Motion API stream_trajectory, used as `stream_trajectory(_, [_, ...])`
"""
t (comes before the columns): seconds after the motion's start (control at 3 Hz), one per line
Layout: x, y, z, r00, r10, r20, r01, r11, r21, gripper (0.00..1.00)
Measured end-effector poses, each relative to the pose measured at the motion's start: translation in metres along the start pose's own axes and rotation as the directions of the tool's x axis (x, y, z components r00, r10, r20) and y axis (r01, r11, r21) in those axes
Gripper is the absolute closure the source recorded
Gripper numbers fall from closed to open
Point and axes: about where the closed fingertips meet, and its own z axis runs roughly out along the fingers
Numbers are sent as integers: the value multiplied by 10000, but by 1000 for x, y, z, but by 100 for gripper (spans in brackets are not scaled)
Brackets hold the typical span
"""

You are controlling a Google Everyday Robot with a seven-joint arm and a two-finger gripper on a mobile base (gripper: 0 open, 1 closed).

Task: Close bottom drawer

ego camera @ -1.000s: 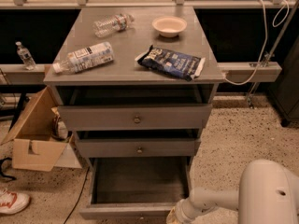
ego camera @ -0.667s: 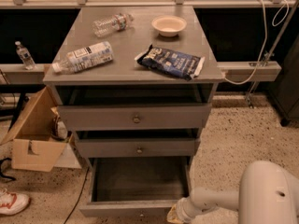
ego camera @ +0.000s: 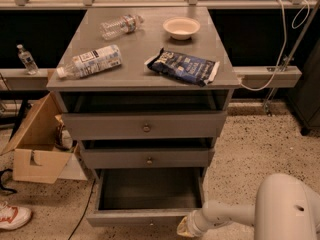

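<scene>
Bottom drawer: lowest wide grey wooden drawer of the grey three-drawer cabinet. It is pulled well out, the bare grey inside is showing, and the front lip lies near the lower edge of the view. The knob is faintly visible.
Gripper: pale, yellowish-tipped gripper on the white robot arm, low at the bottom of the view, just beside the right end of the drawer front. Touching or apart: cannot tell.
Gripper state: apart or together, cannot tell. Nothing is seen held in it.
Key relation: the middle of the drawer front lies at about 10 o'clock from the gripper. The front's long axis runs 9 to 3 o'clock, and the slide axis runs 6 to 12 o'clock.
Arm: only one, so no choice of side.
Neighbours: the grey middle drawer and the taller grey top drawer are stacked at 12 o'clock from the target. Neither is the target.
Progress (judgement): not yet closed, most of the travel remains.
Next move (judgement): push toward 12 o'clock.
Risk (judgement): contact at the 3 o'clock end is off-centre and may skew the drawer. Shifting toward 9 o'clock first looks safer.
</scene>
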Motion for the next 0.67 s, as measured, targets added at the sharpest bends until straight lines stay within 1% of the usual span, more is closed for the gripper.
stream_trajectory(0.33, [-3,-18,2,9996,-218,152,215,9995,225,100])
stream_trajectory(0.67, [-4,-23,3,9993,-324,182,318,9990,328,100])
